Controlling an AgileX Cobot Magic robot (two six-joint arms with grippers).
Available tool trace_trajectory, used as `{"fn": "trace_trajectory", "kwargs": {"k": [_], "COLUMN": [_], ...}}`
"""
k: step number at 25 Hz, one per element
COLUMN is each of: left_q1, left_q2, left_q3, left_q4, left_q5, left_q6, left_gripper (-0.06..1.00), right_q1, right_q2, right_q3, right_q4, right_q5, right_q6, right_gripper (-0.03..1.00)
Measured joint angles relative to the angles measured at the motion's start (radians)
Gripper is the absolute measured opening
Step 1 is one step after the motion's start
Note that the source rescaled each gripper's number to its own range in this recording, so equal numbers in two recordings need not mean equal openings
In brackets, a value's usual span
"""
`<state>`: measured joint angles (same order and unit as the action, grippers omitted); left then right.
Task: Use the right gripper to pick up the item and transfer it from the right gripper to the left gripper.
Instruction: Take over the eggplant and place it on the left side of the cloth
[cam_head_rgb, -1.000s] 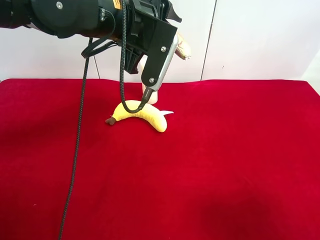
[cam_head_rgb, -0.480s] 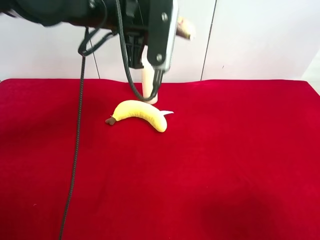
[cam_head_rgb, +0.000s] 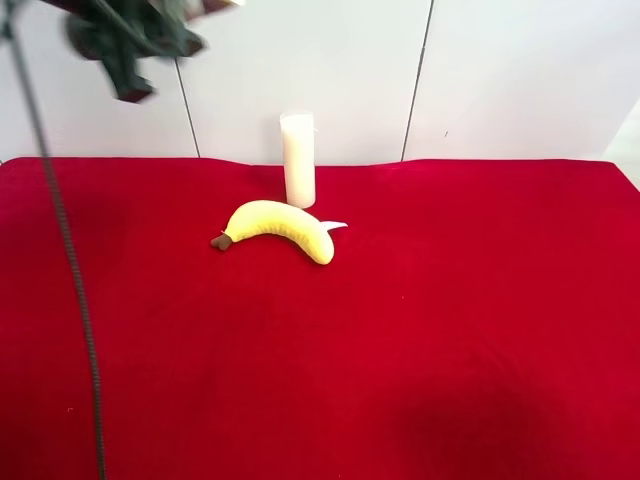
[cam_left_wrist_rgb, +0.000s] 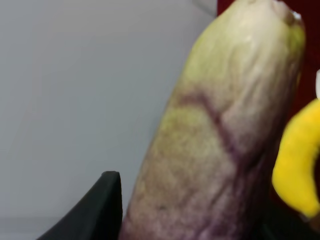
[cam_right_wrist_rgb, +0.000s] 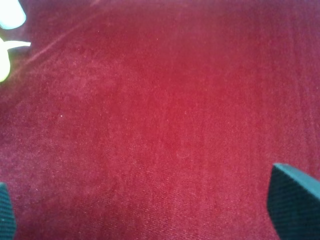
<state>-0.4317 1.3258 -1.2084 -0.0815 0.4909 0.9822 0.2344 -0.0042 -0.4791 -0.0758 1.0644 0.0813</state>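
Note:
The item, a purple eggplant toy with a pale cream-yellow tip, fills the left wrist view. My left gripper is shut on it, with one black finger beside it; the other finger is hidden. In the exterior high view this arm is a dark blur at the top left corner, high above the cloth, and part of the item shows at the top edge, just right of the gripper. My right gripper is open and empty over bare red cloth. It is out of the exterior high view.
A yellow plush banana lies on the red cloth, with a white upright candle just behind it. A black cable hangs down at the view's left. The banana also shows in the left wrist view.
The arm with the cable has swung up and left from above the banana and candle to the top left corner, taking the item with it. The candle now stands uncovered.

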Motion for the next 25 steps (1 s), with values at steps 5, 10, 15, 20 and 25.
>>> {"fn": "trace_trajectory", "kwargs": {"k": [5, 10, 15, 20, 25], "left_q1": [0.109, 0.208, 0.297, 0.359, 0.363], "left_q2": [-0.107, -0.207, -0.286, -0.312, -0.240], "left_q3": [0.000, 0.000, 0.061, 0.196, 0.271], "left_q4": [0.161, 0.237, 0.227, 0.217, 0.168], "left_q5": [0.302, 0.497, 0.588, 0.510, 0.402], "left_q6": [-0.336, -0.539, -0.599, -0.605, -0.607], "left_gripper": [0.00, 0.00, 0.00, 0.00, 0.00], "right_q1": [0.000, 0.000, 0.000, 0.000, 0.000], "right_q2": [0.000, 0.000, 0.000, 0.000, 0.000], "right_q3": [0.000, 0.000, 0.000, 0.000, 0.000], "right_q4": [0.000, 0.000, 0.000, 0.000, 0.000], "right_q5": [0.000, 0.000, 0.000, 0.000, 0.000], "right_q6": [0.000, 0.000, 0.000, 0.000, 0.000], "right_gripper": [1.00, 1.00, 1.00, 1.00, 1.00]}}
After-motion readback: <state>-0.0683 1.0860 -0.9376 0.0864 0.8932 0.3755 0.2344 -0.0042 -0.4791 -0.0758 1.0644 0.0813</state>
